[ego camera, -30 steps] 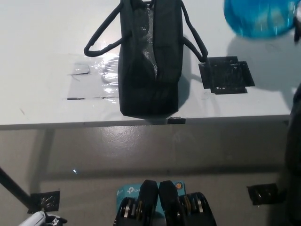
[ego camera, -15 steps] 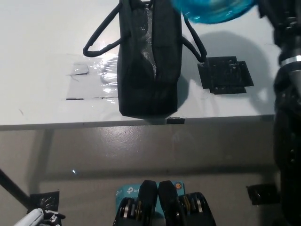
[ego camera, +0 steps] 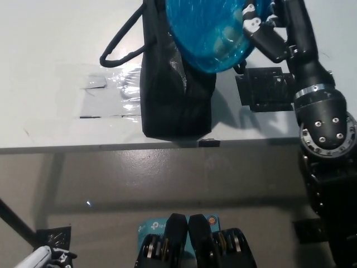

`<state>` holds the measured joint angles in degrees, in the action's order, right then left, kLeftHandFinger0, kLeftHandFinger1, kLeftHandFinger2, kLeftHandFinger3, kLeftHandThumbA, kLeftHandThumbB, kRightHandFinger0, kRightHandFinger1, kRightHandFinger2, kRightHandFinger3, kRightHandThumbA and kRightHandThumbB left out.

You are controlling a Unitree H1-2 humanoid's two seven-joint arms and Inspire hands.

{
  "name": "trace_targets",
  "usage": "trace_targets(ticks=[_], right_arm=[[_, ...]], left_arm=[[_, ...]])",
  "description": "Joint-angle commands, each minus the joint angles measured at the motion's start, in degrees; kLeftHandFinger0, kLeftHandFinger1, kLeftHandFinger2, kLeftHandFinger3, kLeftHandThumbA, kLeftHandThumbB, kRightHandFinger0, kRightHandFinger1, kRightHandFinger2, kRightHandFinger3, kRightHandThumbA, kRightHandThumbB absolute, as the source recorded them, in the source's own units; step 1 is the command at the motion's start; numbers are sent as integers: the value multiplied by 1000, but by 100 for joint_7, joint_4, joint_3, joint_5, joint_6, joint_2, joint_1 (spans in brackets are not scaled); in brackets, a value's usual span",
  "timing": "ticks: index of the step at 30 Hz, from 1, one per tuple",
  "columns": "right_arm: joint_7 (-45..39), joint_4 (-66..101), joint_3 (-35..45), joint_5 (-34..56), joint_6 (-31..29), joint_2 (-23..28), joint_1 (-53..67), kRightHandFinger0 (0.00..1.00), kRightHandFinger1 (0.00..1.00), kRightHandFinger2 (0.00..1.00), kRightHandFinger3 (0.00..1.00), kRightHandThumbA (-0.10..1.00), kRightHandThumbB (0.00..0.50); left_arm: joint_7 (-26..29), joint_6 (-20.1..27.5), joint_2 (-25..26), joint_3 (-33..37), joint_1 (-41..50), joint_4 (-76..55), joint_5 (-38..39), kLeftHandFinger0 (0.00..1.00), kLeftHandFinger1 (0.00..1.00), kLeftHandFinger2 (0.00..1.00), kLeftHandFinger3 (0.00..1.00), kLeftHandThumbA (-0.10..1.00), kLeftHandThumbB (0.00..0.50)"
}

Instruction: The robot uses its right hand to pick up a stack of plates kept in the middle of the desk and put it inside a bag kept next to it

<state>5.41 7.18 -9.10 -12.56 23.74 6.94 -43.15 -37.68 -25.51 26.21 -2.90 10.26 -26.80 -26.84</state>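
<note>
Head view: right hand (ego camera: 262,30) gripping blue plates (ego camera: 209,33), poised above black bag (ego camera: 178,95). Next: lower into opening. Left hand (ego camera: 47,258) low, grip unclear.

One bag (ego camera: 177,84) (black), one plate stack (ego camera: 209,33), one desk (ego camera: 50,67).

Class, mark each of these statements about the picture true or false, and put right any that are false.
1. The right hand holds the blue plates. True.
2. The plates lie flat on the desk. False: they are held up over the black bag.
3. The bag stands near the desk's front edge. True.
4. The left hand grips a bag handle. False: it rests low at the picture's lower left.
5. A black patch lies on the desk beside the bag. True.
</note>
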Motion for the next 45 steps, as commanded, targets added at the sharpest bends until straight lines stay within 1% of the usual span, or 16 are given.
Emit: trace_targets(ticks=[1, 6, 9, 13, 24, 27, 29, 34, 36, 37, 39, 41, 42, 43, 44, 45], right_arm=[[210, -36, -139, -697, -523, 120, -309, 0, 0, 0, 0, -100, 310], [322, -219, -128, -814, -635, -25, -252, 0, 0, 0, 0, -100, 302], [450, -292, -62, -832, -486, -284, -209, 0, 0, 102, 25, -100, 301], [688, -667, 80, -749, -432, -765, -238, 0, 0, 28, 0, -100, 305], [1414, -2311, 146, -1068, -638, -1451, -733, 0, 0, 76, 0, -100, 329], [1396, -2544, 76, -1152, -531, -1415, -796, 0, 0, 243, 0, -100, 328], [1378, -2720, -92, -1329, -608, -1283, -825, 0, 0, 254, 35, -100, 343], [1283, -3129, -533, -1730, -668, -831, -1042, 0, 0, 273, 66, -100, 286], [1125, -3140, -852, -1977, -741, -608, -1114, 0, 0, 275, 277, -100, 130], [1140, -3177, -929, -1996, -842, -554, -1154, 0, 0, 226, 279, -100, 45], [1107, -3191, -975, -1914, -888, -527, -1221, 0, 0, 193, 335, -100, 0], [1050, -3155, -1040, -1879, -919, -530, -1269, 0, 0, 242, 681, -100, 0], [1006, -3182, -1067, -1838, -948, -550, -1287, 0, 4, 250, 1000, -100, 0], [875, -3170, -1168, -1894, -843, -528, -1305, 369, 451, 666, 1000, 92, 0], [742, -3155, -1294, -1972, -787, -484, -1316, 737, 937, 1000, 1000, 253, 55], [566, -3061, -1496, -2181, -490, -423, -1287, 1000, 1000, 1000, 1000, 511, 123]], left_arm=[[146, -112, 217, 50, -44, -191, 57, 751, 735, 793, 874, 174, 0], [159, -128, 213, 58, -39, -210, 79, 743, 728, 785, 871, 126, 0], [154, -141, 189, 31, -30, -165, 143, 750, 737, 792, 869, 128, 0], [130, -141, 168, 35, -31, -163, 88, 757, 745, 804, 883, 130, 0], [197, -141, 170, 212, -31, -171, 64, 750, 743, 802, 899, 140, 0], [119, -141, 153, 243, -35, -186, -65, 780, 765, 817, 903, 180, 0], [120, -141, 165, 239, -36, -175, -13, 775, 758, 823, 925, 207, 0], [145, -141, 167, 233, -33, -181, 98, 763, 754, 819, 914, 207, 0], [128, -141, 132, 196, 61, -201, 102, 762, 755, 818, 914, 210, 0], [166, -141, 167, 244, 63, -192, 100, 760, 754, 817, 916, 211, 0], [178, -141, 163, 256, 58, -188, 96, 756, 752, 815, 921, 216, 0], [191, -141, 154, 264, 52, -190, 87, 738, 740, 806, 928, 210, 0], [178, -141, 151, 268, 59, -173, 83, 747, 754, 815, 926, 226, 0], [192, -139, 182, 310, 55, -170, 55, 740, 745, 813, 929, 247, 0], [192, -141, 180, 313, 55, -173, 36, 739, 744, 812, 931, 249, 0], [182, -141, 169, 349, 66, -178, 14, 743, 748, 816, 939, 244, 0]])
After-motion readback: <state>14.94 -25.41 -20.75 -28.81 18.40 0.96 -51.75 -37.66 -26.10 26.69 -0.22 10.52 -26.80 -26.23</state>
